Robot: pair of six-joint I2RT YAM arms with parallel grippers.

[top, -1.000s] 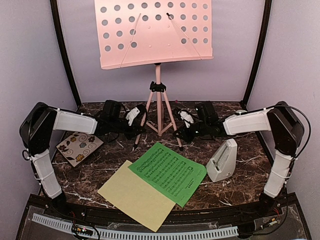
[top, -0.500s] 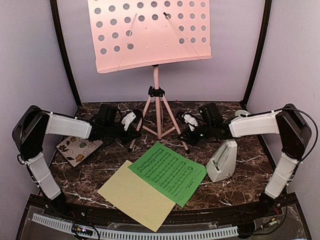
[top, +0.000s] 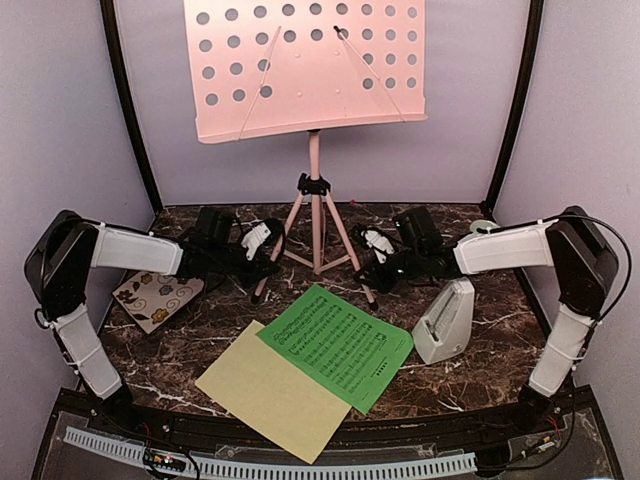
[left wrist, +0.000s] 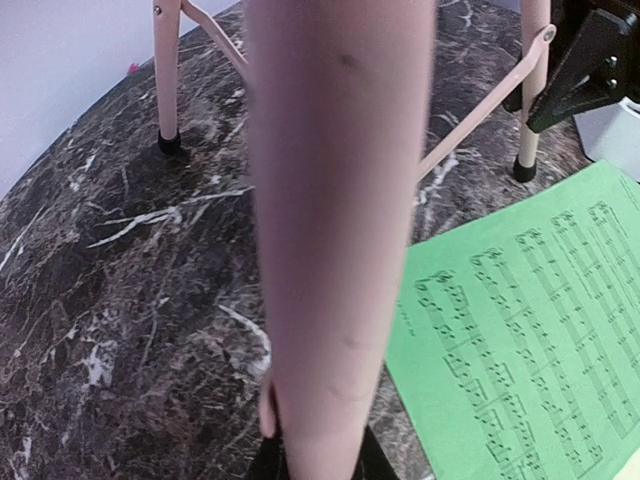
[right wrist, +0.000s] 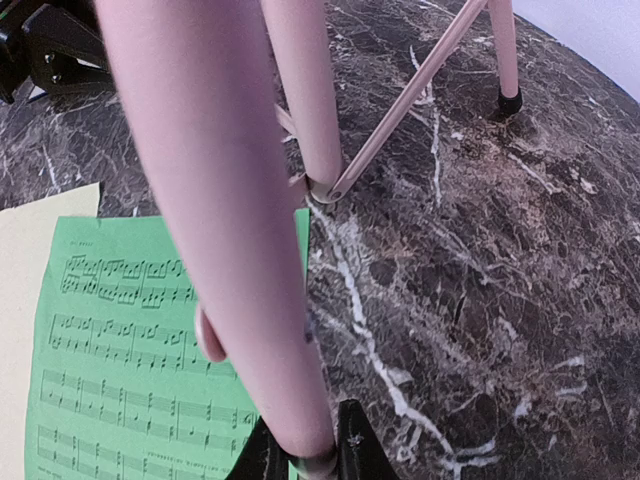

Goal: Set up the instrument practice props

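Observation:
The pink music stand (top: 310, 65) stands at the back middle on its tripod. My left gripper (top: 262, 262) is shut on its front left leg (left wrist: 335, 230), low near the foot. My right gripper (top: 372, 262) is shut on its front right leg (right wrist: 230, 230), also near the foot. The green music sheet (top: 340, 345) lies flat in front of the stand, overlapping the pale yellow music sheet (top: 265, 395). The green sheet also shows in the left wrist view (left wrist: 530, 330) and the right wrist view (right wrist: 130, 370). The light-grey metronome (top: 445, 320) stands right of the sheets.
A floral tile (top: 155, 295) lies at the left under my left arm. A small pale green bowl (top: 483, 226) peeks out behind my right arm. Purple walls and black posts close in the back and sides. The table is dark marble (top: 200, 345).
The two gripped legs have spread a little wider and the stand's hub has sunk slightly. Both arms have moved apart and slightly lower, and the desk has shifted a little.

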